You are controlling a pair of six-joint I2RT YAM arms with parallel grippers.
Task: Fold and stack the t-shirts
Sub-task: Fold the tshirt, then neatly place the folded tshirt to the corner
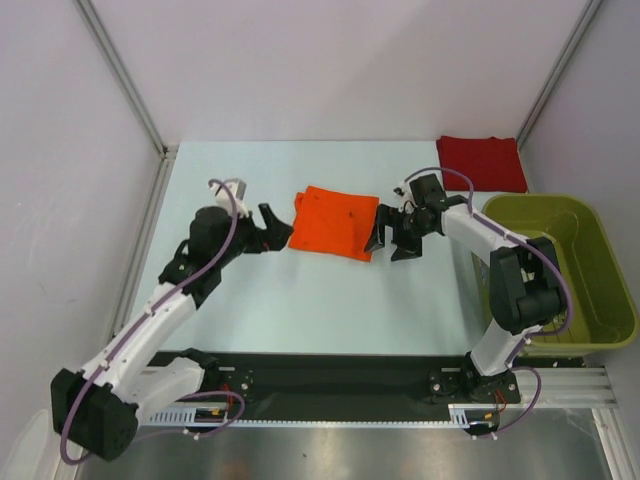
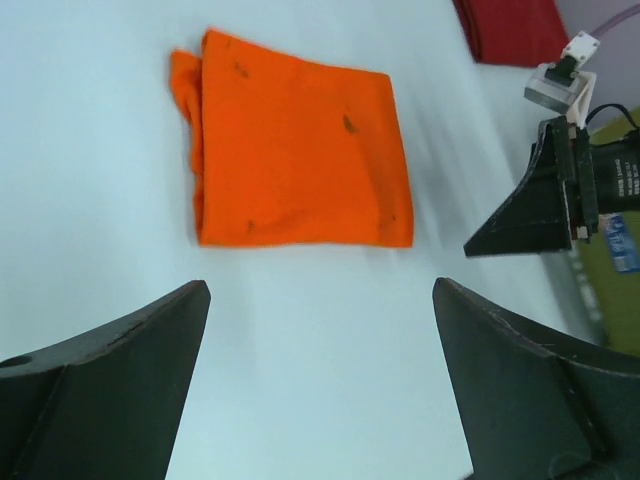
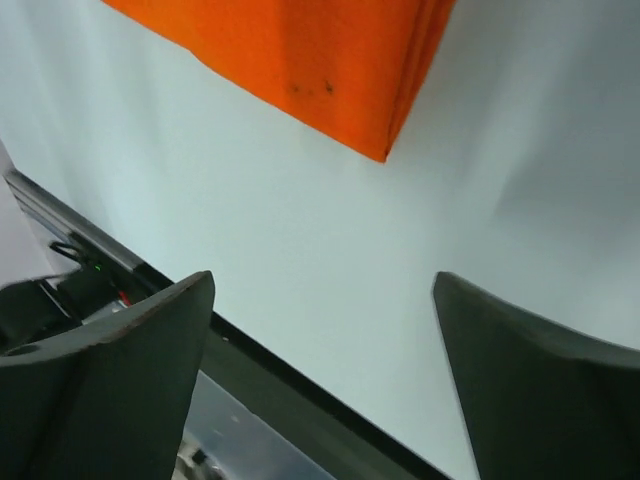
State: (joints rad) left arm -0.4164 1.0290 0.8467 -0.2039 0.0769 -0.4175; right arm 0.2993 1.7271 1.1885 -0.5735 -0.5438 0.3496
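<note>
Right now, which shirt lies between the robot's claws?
The orange t-shirt, between the left gripper and right gripper; the dark red t-shirt lies in the far corner.

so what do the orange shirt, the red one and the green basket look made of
Orange t-shirt: soft matte cloth, probably cotton knit; layered folded edges and small creases.
Dark red t-shirt: seemingly the same matte cloth, folded flat.
Green basket: likely moulded plastic, smooth with a slight sheen and rounded rim.
</note>
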